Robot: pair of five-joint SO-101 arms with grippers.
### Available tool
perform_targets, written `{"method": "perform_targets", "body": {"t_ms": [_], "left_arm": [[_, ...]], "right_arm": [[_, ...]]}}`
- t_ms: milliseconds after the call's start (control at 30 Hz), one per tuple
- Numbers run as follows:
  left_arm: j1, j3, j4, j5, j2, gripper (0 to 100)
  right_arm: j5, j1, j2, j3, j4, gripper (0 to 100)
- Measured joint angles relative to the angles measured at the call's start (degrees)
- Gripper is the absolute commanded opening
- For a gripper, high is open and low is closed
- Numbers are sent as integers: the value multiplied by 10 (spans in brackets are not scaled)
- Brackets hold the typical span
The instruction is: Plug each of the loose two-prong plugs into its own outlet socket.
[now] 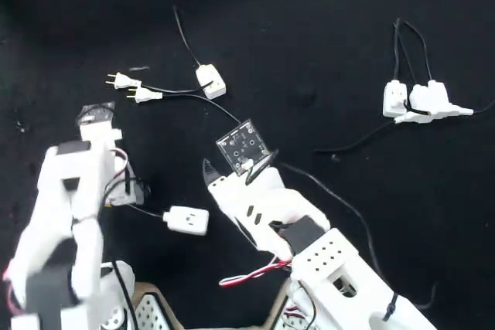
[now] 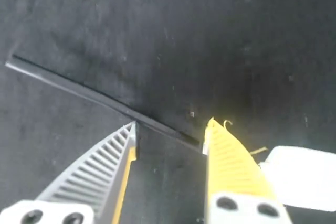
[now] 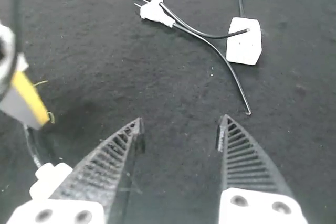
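Two-prong plugs point(image 1: 143, 95) lie loose and side by side in the upper left of the high view, prongs pointing left, their thin black cords running right past a white socket point(image 1: 210, 81) just beside them. The right tool point(image 3: 181, 121) has its fingers well apart and holds nothing, hanging over bare black worktop point(image 1: 325, 44) short of the plugs. Its arm reaches up from the lower right edge to mid-frame. The left tool point(image 2: 170, 129) is also spread, and a black cable point(image 2: 79, 90) crosses right at its fingertips, unclamped. That arm stands at the lower left, wrist bent down. A second socket point(image 1: 186, 220) lies between the two arms, and a socket cluster point(image 1: 418, 100) sits far right.
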Motion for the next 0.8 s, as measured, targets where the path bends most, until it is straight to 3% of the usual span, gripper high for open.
{"method": "perform_targets", "body": {"t_ms": [233, 367, 500, 667, 800], "left_arm": [[-76, 53, 2, -55, -156, 225], [-128, 54, 2, -83, -181, 295], [-155, 47, 28, -110, -182, 295], [-62, 33, 171, -279, -191, 295], [33, 33, 199, -316, -192, 295]], "right_arm": [[0, 0, 0, 0, 0, 223], [0, 0, 0, 0, 0, 223], [0, 0, 0, 0, 0, 223], [0, 1, -1, 0, 0, 223], [-4, 74, -1, 0, 0, 222]]}}
